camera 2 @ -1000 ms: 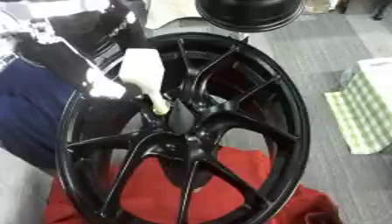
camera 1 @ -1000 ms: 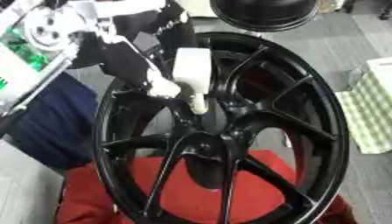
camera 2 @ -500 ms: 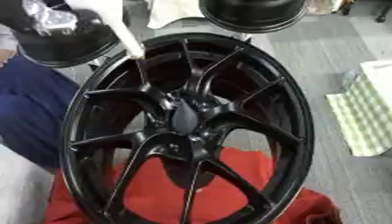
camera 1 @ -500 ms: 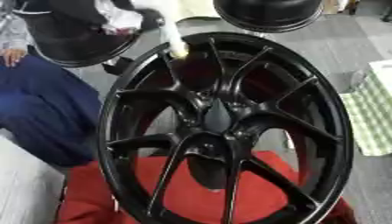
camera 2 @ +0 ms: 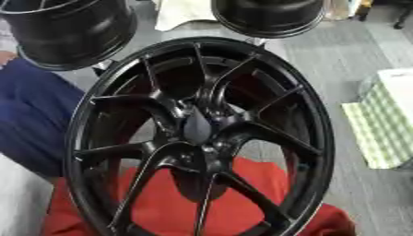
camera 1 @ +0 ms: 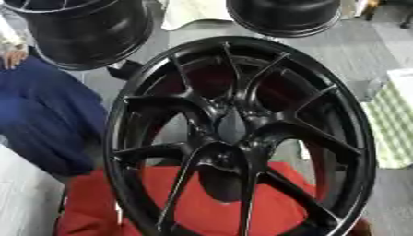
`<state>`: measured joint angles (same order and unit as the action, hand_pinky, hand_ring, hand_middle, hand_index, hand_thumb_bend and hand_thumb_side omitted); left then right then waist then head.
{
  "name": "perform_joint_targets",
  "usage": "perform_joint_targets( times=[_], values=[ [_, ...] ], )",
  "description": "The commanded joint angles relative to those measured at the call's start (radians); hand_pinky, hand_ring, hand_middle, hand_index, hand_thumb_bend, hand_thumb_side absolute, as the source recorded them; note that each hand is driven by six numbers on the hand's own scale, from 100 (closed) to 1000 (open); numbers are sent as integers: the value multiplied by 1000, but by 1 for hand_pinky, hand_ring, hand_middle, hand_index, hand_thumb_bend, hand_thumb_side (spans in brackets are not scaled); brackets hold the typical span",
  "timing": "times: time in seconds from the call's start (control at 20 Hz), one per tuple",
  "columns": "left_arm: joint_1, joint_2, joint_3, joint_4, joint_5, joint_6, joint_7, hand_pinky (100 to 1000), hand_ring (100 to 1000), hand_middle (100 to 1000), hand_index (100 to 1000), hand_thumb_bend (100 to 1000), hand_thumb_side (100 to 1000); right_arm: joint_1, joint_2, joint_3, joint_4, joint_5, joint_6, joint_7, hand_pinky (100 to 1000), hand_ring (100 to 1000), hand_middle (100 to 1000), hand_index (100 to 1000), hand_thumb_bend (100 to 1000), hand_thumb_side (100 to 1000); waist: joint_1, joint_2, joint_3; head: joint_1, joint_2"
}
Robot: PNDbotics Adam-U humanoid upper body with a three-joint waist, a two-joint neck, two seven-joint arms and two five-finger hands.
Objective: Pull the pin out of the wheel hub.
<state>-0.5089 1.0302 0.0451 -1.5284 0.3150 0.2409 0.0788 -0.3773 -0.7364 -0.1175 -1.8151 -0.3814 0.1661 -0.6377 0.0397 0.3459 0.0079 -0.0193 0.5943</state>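
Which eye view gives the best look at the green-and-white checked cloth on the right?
The right eye view: the green-and-white checked cloth shows its near edge and a white patch above it. The left eye view shows only a strip of it, cut by the picture's right edge beside the large black spoked wheel.

A workshop: black wheel rims (camera 1: 80, 32) standing on grey floor (camera 2: 355, 50)

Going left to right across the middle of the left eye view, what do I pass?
Dark blue fabric → left side of the black wheel's rim → wheel hub → right side of the rim → green-checked cloth. Neither hand shows in either view.
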Motion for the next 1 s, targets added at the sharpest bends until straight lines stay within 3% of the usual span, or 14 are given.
perform_joint_targets(
  times=[0.05, 0.2, 0.35, 0.4, 0.5, 0.65, 0.85, 1.0],
  values=[
    [39, 27, 36, 22, -71, -64, -13, 799, 875, 822, 907, 694, 412, -7, -20, -15, -17, -6, -4, -5, 688, 633, 560, 669, 100, 872, -3, -18, 1, -4, -15],
    [75, 8, 47, 50, -173, -103, -61, 829, 916, 874, 978, 709, 481, -5, -18, -17, -18, -6, -5, -5, 688, 633, 560, 669, 100, 873, -8, -21, 4, -4, -16],
    [85, -3, 56, 56, -217, -129, -63, 798, 888, 831, 943, 710, 553, -2, -17, -17, -18, -7, -3, -5, 688, 633, 560, 669, 100, 871, -15, -26, 7, -5, -13],
    [85, -5, 62, 55, -219, -125, -46, 748, 832, 763, 847, 646, 553, -1, -17, -17, -20, -7, -3, -5, 689, 634, 561, 669, 100, 870, -17, -28, 9, -6, -12],
    [80, -12, 78, 37, -192, -99, 27, 705, 787, 703, 783, 502, 516, 1, -18, -16, -23, -7, -3, -4, 689, 634, 561, 669, 100, 868, -21, -32, 12, -7, -8],
    [76, -32, 109, -74, -79, -96, 168, 692, 786, 712, 797, 423, 530, 1, -22, -17, -31, -5, 0, -3, 689, 635, 561, 670, 100, 864, -29, -37, 18, -13, 0],
    [127, -107, 147, -311, 95, -174, 331, 696, 801, 743, 849, 396, 556, -2, -31, -19, -52, 7, 4, 1, 690, 636, 563, 672, 100, 856, -37, -37, 26, -24, 4],
    [196, -194, 151, -443, 136, -218, 395, 700, 818, 769, 880, 413, 563, -8, -27, -19, -72, 21, 4, -2, 690, 639, 568, 674, 100, 849, -43, -31, 28, -28, -1]
  ],
)
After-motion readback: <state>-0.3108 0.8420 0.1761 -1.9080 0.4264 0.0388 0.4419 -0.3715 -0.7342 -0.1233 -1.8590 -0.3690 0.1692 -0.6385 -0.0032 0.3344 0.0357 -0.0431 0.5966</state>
